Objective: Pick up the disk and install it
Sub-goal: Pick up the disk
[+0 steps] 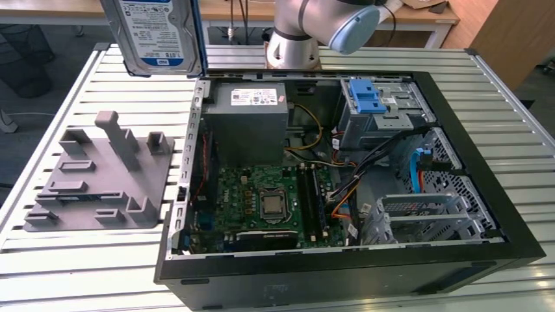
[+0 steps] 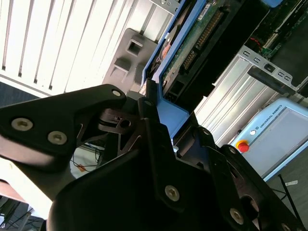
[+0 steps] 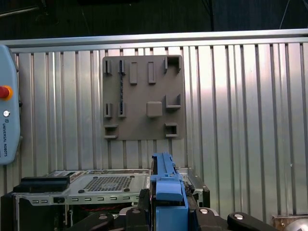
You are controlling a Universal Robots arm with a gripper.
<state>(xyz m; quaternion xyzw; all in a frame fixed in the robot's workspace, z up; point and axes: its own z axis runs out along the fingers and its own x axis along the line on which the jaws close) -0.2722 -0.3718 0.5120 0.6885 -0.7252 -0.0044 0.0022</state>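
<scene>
The gripper point(image 2: 166, 113) pinches the disk point(image 1: 160, 32) by what seems to be its blue rail, holding it upright in the air, above the bench point(image 1: 485, 97) just outside the open computer case point(image 1: 451, 117).

A slatted metal worktop point(image 1: 511, 130) carries an open black computer case point(image 1: 347, 276) lying on its side, reaching close to the edge at the exterior view's right. Inside it sit a grey power-supply box point(image 1: 251, 123), a green motherboard point(image 1: 264, 201) and a metal drive cage point(image 1: 386, 114) with a blue latch point(image 1: 366, 97). A grey pegged fixture plate point(image 1: 95, 175) lies flat just beside the case, near the opposite edge.
</scene>
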